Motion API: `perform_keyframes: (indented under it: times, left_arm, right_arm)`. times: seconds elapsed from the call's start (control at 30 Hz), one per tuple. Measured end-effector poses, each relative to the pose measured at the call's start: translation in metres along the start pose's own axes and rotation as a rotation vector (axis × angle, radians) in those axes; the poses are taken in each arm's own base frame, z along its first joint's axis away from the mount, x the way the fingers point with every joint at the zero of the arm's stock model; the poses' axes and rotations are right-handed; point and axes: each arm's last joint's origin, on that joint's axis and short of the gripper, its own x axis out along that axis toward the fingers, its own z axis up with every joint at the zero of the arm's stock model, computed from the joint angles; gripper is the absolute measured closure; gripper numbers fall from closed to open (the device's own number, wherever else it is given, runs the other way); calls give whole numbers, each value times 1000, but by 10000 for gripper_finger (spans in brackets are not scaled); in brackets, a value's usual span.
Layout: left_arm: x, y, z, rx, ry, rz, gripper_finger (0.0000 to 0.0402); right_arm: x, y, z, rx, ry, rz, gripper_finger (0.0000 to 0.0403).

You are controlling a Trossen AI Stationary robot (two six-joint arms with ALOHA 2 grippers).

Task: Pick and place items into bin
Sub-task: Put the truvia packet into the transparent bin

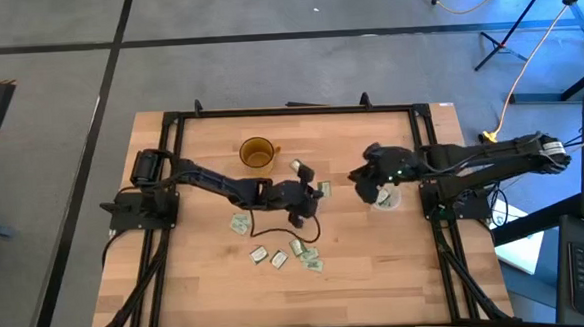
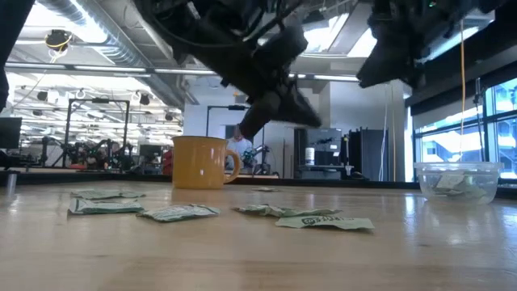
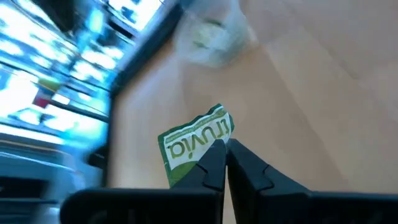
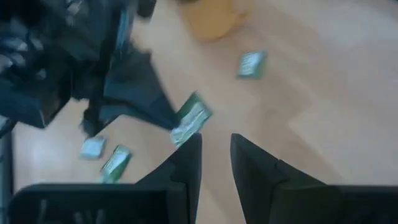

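My left gripper (image 3: 224, 146) is shut on a green and white packet (image 3: 189, 144) and holds it above the middle of the table (image 1: 316, 190); the right wrist view shows that packet (image 4: 189, 118) too. The bin (image 1: 385, 200), a clear cup with packets inside (image 2: 456, 179), stands on the table's right part, under my right arm. My right gripper (image 4: 214, 155) hangs open above the table beside the bin (image 1: 366, 187), with nothing between its fingers. Several loose packets (image 1: 278, 257) lie flat on the wood nearer the front edge. My left gripper pinches the packet by one edge (image 3: 216, 135) between its two fingertips. The fingers slant down from the table's left side. The packet sticks out past the fingertips, tilted, lifted clear of the table.
An amber cup with a handle (image 1: 257, 152) stands at the far middle-left (image 2: 202, 162). One packet (image 1: 297, 167) lies to its right and another (image 1: 239, 222) left of centre. A dark cable (image 1: 275, 229) loops over the wood under my left arm.
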Motion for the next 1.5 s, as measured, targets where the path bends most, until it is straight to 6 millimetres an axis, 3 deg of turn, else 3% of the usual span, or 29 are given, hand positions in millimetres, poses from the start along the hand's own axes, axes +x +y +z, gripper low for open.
perform_keyframes:
  times: [0.17, 0.5, 0.7, 1.03, 1.5]
  left_arm:
    - [-5, -6, 10, 168, 9, 55, 395]
    - [-15, -19, 25, 315, 8, 115, 395]
    - [-16, -18, 28, 336, 20, 162, 394]
    - [-18, -11, 36, 345, -36, 252, 394]
    - [-18, -10, 36, 343, -25, 260, 394]
  right_arm:
    - [17, 8, 2, 8, 50, 112, 282]
    - [31, 3, 7, 31, 44, 94, 152]
    - [32, 6, 10, 6, 29, 153, 131]
    - [36, 9, 11, 11, 26, 195, 145]
    - [35, 10, 11, 9, 43, 234, 300]
